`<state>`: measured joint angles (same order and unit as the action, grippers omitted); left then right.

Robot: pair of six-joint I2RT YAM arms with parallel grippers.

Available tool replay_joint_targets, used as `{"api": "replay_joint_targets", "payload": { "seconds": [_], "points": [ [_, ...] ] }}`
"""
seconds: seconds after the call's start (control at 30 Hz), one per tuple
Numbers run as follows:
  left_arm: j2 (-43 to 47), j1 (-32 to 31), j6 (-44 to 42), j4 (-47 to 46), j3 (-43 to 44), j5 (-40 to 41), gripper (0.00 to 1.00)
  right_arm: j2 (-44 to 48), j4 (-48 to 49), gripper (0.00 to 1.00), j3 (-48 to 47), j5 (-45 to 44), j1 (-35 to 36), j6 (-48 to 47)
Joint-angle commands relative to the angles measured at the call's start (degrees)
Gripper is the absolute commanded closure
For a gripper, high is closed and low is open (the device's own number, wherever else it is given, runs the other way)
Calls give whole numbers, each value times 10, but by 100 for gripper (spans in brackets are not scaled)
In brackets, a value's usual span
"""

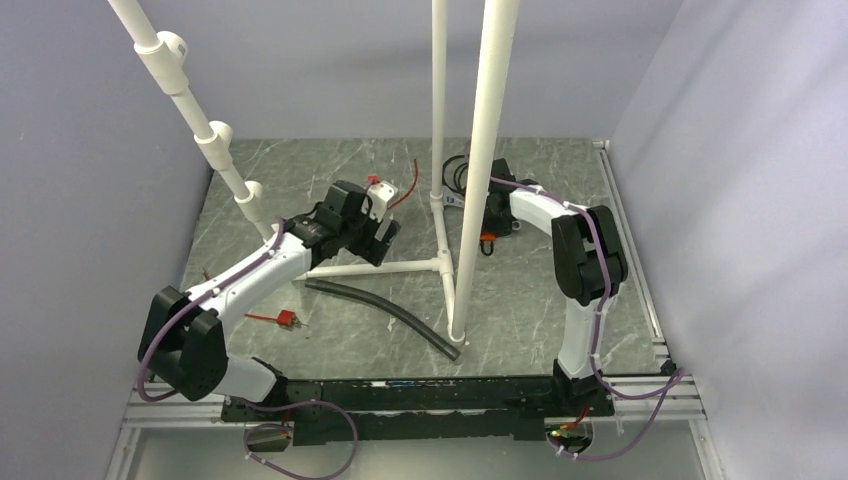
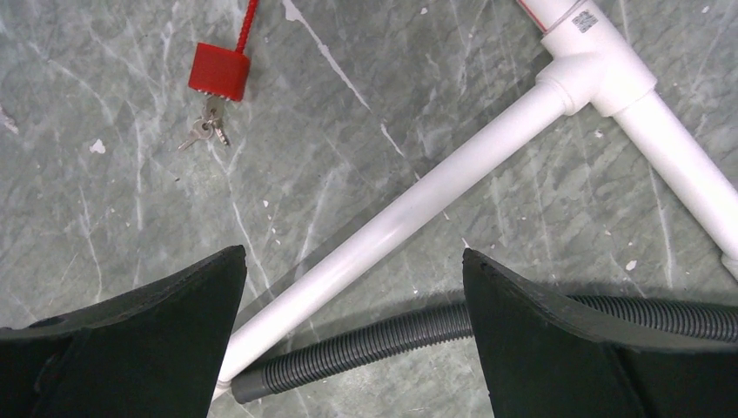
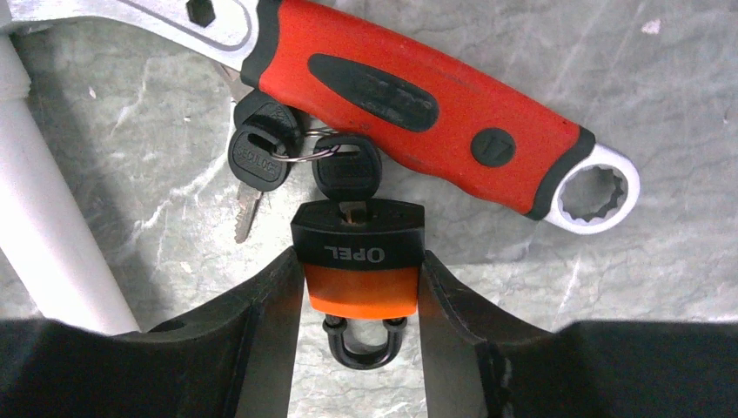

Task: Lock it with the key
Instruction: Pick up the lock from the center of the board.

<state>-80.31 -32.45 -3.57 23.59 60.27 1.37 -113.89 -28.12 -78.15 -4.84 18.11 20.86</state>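
Observation:
An orange and black padlock (image 3: 357, 239) sits between the fingers of my right gripper (image 3: 358, 270), shackle pointing toward the wrist. A black-headed key (image 3: 346, 174) is in its keyhole, and a second key (image 3: 259, 152) hangs from the same ring and lies on the table. In the top view the right gripper (image 1: 490, 225) is low on the table behind the white poles, with the padlock (image 1: 487, 238) showing orange. My left gripper (image 1: 375, 240) is open and empty, above a white pipe (image 2: 409, 213) and a black hose (image 2: 374, 344).
A red-handled wrench (image 3: 418, 96) lies just beyond the padlock. A red padlock (image 2: 218, 71) with small keys (image 2: 204, 131) and a red cable lies beyond the pipe. White PVC poles (image 1: 480, 170) stand mid-table. Another small red item (image 1: 286, 319) lies front left.

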Motion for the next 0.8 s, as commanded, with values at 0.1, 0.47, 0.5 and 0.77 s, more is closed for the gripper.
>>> {"api": "replay_joint_targets", "payload": {
  "seconds": [0.1,0.47,0.5,0.77],
  "points": [
    [-33,-2,-1,37,85,-91,1,44,3,81,8,36,-4,44],
    [-66,-2,60,-8,132,-277,7,201,84,100,29,135,-13,195],
    [-66,-2,68,-22,132,-283,8,208,88,100,30,141,-15,210],
    [-98,-2,148,-123,141,-283,14,222,67,100,9,191,-18,289]
  ]
}}
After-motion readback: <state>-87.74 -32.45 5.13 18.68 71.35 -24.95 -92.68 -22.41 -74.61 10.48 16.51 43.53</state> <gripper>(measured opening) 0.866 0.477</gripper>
